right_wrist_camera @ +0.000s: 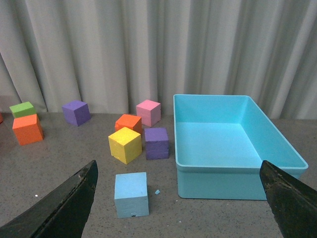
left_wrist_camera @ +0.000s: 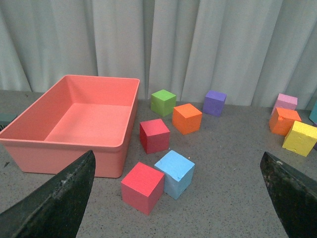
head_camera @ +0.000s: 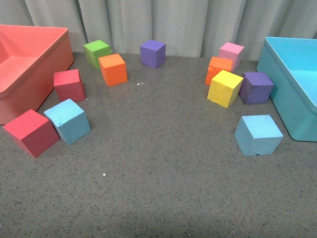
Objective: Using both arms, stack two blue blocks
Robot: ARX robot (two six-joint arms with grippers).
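Note:
One blue block sits at the left of the table, touching a red cube; it also shows in the left wrist view. The other blue block sits at the right, near the turquoise bin; it also shows in the right wrist view. Neither arm appears in the front view. My left gripper is open and empty, back from its block. My right gripper is open and empty, back from its block.
A coral bin stands at the far left. Green, orange, red and purple cubes lie behind. Pink, orange, yellow and purple cubes cluster at the right. A curtain hangs behind.

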